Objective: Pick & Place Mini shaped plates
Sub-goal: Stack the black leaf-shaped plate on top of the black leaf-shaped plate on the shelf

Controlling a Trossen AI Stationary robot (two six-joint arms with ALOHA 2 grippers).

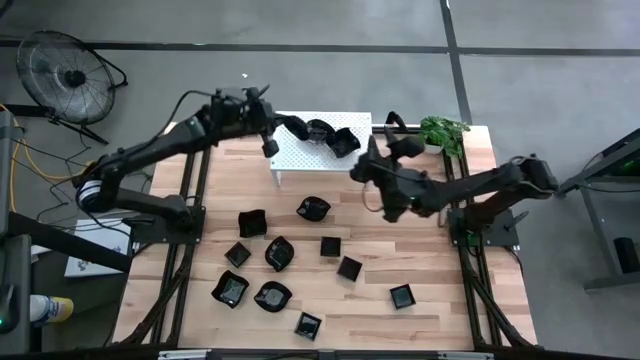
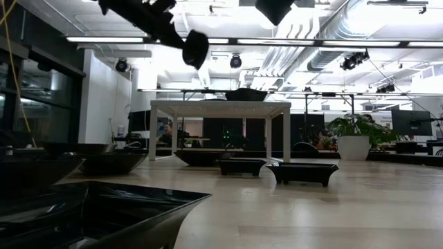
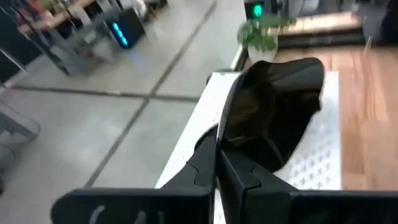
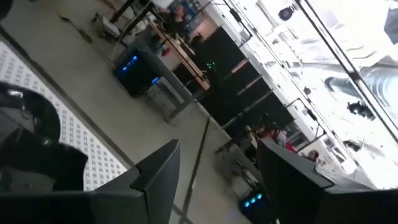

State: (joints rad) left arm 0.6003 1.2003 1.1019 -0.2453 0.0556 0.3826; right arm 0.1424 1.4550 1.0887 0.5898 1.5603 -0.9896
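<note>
Left gripper (image 3: 217,158) holds a plate (image 3: 273,112) above the white stand (image 1: 300,150).

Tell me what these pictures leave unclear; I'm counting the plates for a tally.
- Plates on the white stand: in the high view they overlap, partly under the left hand, which is shut on a plate. Count unclear.
- Low view: the near plate is cut off by the edge.
- Right hand: open; its wrist view misses most of the stand.

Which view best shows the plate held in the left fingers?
The left wrist view: the plate is large in mid-frame, pinched at its rim above the white stand. The high view shows it small; the low view dark, overhead. The right wrist view misses it.
</note>
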